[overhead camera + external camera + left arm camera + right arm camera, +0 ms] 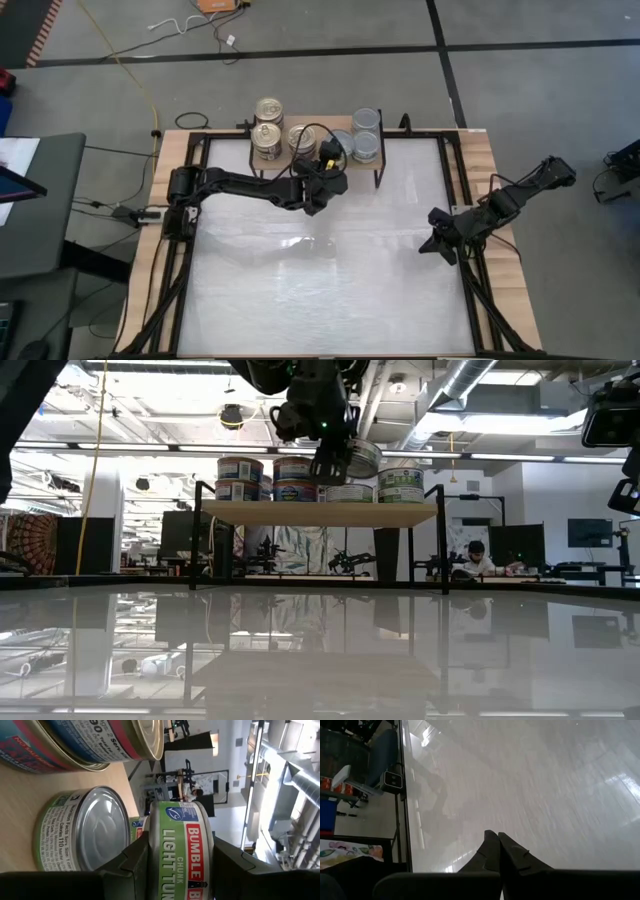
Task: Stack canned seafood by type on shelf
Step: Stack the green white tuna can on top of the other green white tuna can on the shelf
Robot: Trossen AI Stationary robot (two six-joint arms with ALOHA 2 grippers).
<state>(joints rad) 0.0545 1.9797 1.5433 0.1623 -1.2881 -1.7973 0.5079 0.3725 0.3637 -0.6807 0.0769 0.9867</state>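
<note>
The tin point(182, 852) clamped between the left gripper's point(180, 870) fingers carried a green and red label reading "BUMBLE B…" and "CHUNK LIGHT TUN…", both cut off at the frame edge. On the shelf point(20, 820) beside that tin, a silver-lidded can point(82, 830) showed "Nutrition Facts Serv.", "Calories 110" and further small print too fine to read. Beyond that can, the gold-lidded can point(107, 740) bore "Serv. Size" and digits "90".

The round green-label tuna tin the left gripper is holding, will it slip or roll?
The round green-label tuna tin looks rigid metal, so the left gripper probably won't dent it. Its smooth label might slip between the fingers. It is held tilted over the light-wood shelf, so it could roll if released.
</note>
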